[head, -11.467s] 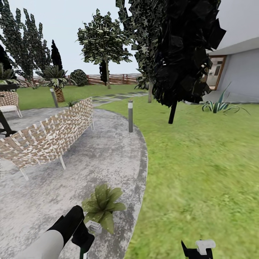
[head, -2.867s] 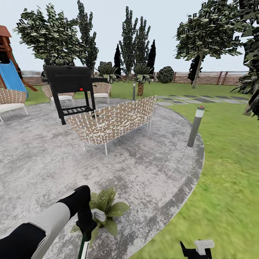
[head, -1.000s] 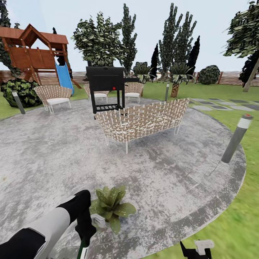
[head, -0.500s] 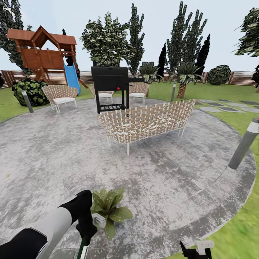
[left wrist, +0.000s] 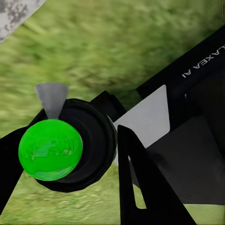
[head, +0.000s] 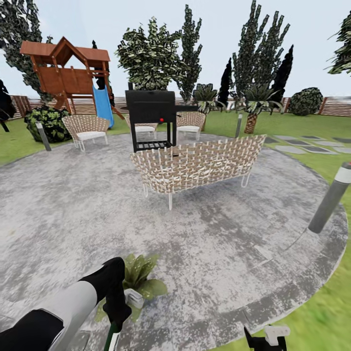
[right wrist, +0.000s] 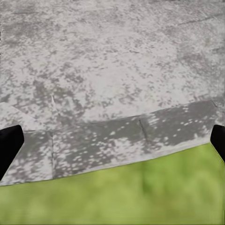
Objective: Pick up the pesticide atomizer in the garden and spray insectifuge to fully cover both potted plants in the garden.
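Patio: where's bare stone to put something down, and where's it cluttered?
Bare stone lies between the wicker sofa and the potted plant, and on toward the bollard at the patio's edge. Crowded: behind the sofa, where the grill and wicker chairs cluster, and around the plant beside the left gripper.

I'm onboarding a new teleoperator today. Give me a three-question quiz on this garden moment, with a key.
1. True or false: the left gripper is shut on the pesticide atomizer.
2. What lies just beyond the left gripper: A) a potted plant, B) the grill, C) the slide?
3. Fill in: the right gripper hangs over the patio edge and ____.

Key: 1 true; 2 A; 3 grass.
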